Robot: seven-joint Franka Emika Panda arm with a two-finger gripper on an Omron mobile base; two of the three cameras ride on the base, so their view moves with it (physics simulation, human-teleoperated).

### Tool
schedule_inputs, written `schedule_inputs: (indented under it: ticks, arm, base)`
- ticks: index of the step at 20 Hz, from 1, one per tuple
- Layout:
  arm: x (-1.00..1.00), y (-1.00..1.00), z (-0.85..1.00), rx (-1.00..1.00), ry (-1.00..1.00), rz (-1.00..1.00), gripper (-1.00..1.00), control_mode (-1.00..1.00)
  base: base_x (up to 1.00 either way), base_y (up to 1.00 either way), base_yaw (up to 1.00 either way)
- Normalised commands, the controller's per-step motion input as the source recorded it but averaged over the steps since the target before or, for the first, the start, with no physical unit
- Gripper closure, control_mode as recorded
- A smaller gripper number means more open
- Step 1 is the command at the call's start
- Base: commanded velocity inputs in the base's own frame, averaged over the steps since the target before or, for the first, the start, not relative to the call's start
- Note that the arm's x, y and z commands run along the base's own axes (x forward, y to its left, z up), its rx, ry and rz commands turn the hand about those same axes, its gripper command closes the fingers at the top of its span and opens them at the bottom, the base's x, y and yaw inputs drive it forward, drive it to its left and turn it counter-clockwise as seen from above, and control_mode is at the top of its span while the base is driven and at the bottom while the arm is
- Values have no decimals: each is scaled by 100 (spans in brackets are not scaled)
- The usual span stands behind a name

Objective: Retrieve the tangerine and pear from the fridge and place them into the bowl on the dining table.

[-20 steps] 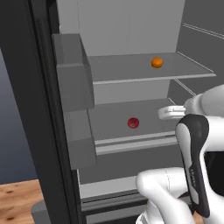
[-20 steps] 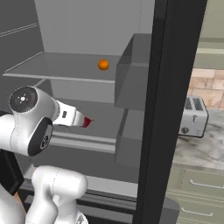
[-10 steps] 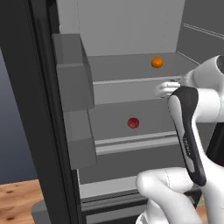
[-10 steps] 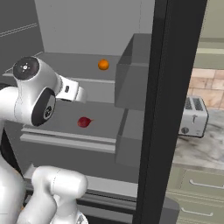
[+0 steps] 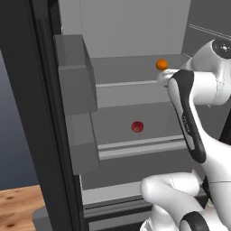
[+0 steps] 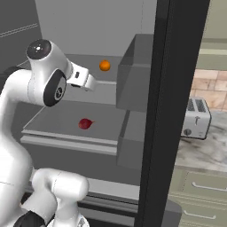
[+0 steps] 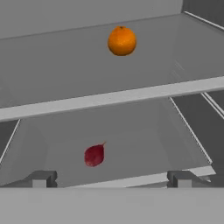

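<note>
My gripper (image 7: pixel 109 177): fingers spread wide, nothing between them; the two dark tips sit at 7 and 5 o'clock along the bottom of the hand view.
My hand: raised in front of the open fridge (image 5: pixel 135 27), about level with the upper shelf (image 7: pixel 109 98).
Tangerine (image 7: pixel 122 41): at 12 o'clock from my fingertips in the hand view, resting on the upper shelf, well back from its front edge. In the left base view the tangerine (image 5: pixel 161 64) shows just above my wrist.
Pear (image 7: pixel 94 155): on the lower shelf (image 5: pixel 140 144), just above my fingertips at about 11 o'clock, apart from them.
Door bins (image 6: pixel 137 71): grey boxes on the open door.
Toaster (image 6: pixel 196 119): at 3 o'clock in the right base view, beyond the door edge.
</note>
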Motion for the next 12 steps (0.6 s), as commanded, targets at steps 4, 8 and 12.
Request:
schedule_inputs:
  ticks: [4,8,12]
  arm:
    - [55,-12,0,0,0,-4,-100,-100]
    - [63,-10,0,0,0,-4,-100,-100]
    - [66,-17,0,0,0,-3,-100,-100]
  base:
    - [0,0,0]
    - [0,0,0]
    - [0,0,0]
